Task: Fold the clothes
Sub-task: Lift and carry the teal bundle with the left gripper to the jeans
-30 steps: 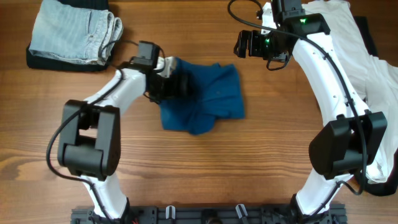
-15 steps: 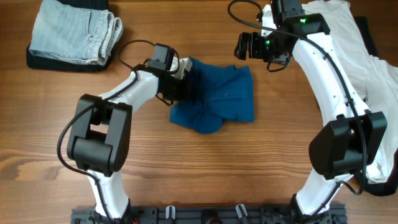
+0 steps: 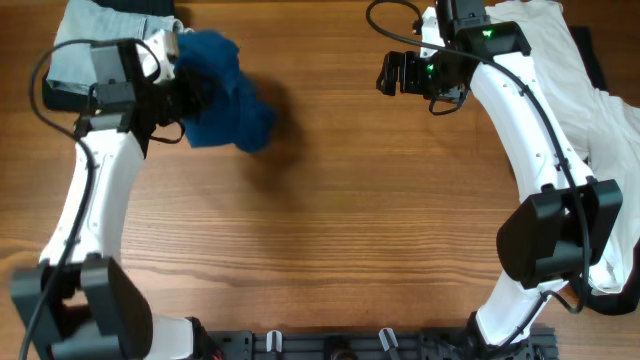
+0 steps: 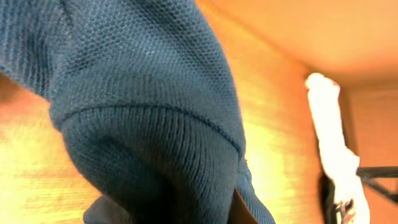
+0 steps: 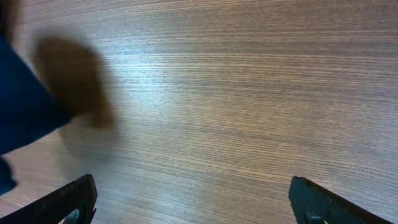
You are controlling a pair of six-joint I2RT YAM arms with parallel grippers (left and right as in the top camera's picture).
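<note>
My left gripper (image 3: 178,95) is clamped on the bunched blue shirt (image 3: 222,92), lifted off the table (image 3: 350,220) at the far left, just beside the jeans (image 3: 75,35). Open wood spreads to its right. My left arm (image 3: 95,200) stretches far forward. My right gripper (image 3: 385,72) hangs spread wide.

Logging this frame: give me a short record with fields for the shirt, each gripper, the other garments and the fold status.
shirt: dark-blue shirt, bunched and unfolded, held up over the table at its far left, with a shadow on the wood
left gripper: shut on the shirt, fingers buried in fabric
right gripper: open, empty, hovering over bare wood at the far right
other garments: folded pale denim piece at the far-left corner beside the shirt; white garment along the right edge
fold status: no fold visible yet
</note>
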